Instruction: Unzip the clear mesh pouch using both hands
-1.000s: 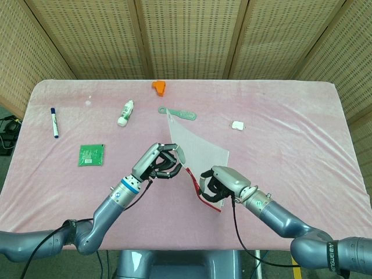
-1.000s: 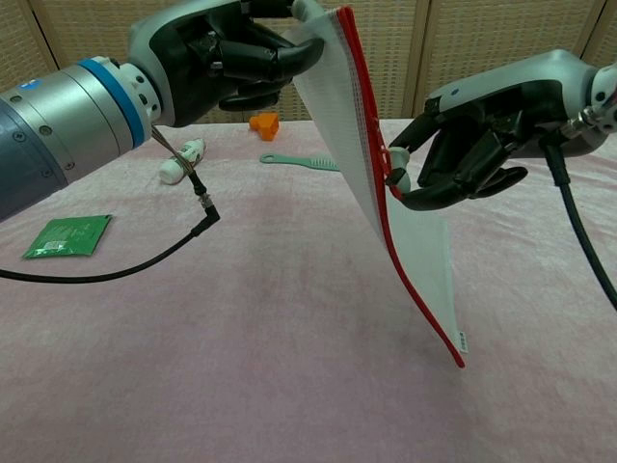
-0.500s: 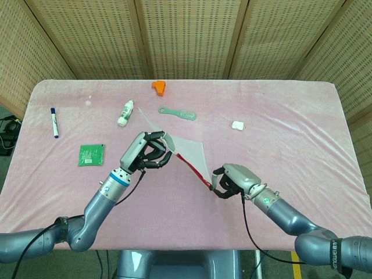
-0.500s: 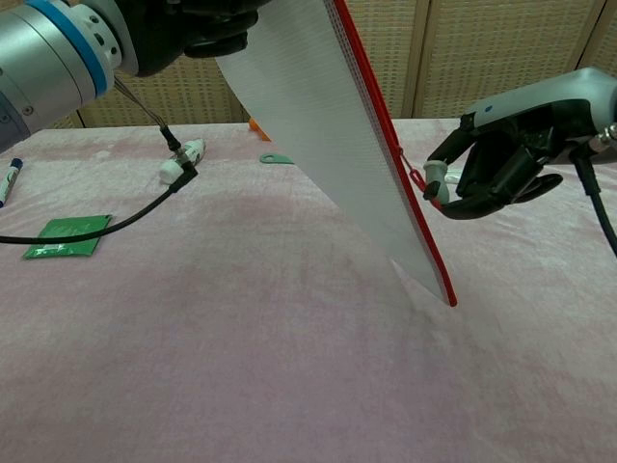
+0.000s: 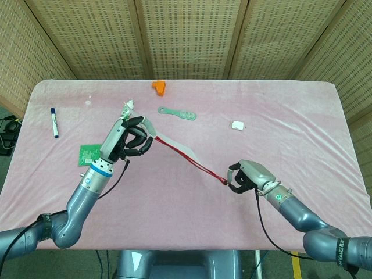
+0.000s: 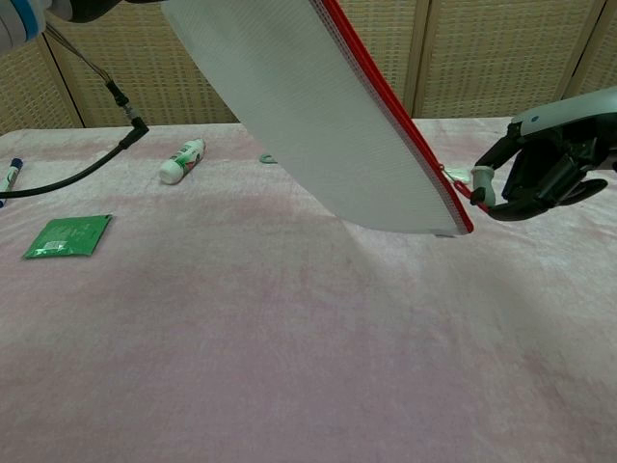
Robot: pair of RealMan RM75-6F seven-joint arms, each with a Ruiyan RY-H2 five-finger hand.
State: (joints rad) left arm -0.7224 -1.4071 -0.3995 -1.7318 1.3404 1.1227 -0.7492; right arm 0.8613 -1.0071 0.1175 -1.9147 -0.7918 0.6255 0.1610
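The clear mesh pouch (image 6: 318, 116) with its red zipper edge (image 5: 187, 157) hangs stretched in the air between both hands, above the pink table (image 5: 273, 116). My left hand (image 5: 129, 137) grips the pouch's upper left corner; in the chest view this hand is out of frame above. My right hand (image 5: 247, 176) (image 6: 549, 174) pinches the zipper pull (image 6: 479, 189) at the pouch's lower right end, fingers curled around it. The pouch slopes down from left to right.
On the table lie a blue marker (image 5: 54, 122), a green card (image 5: 92, 154), a white tube (image 6: 181, 161), an orange block (image 5: 158, 86), a green comb-like tool (image 5: 178, 113) and a small white object (image 5: 237, 124).
The left hand has risen and moved left and back with the pouch corner. The right hand has pulled right, drawing the zipper pull along to the pouch's far end. The pouch went from steep to stretched.
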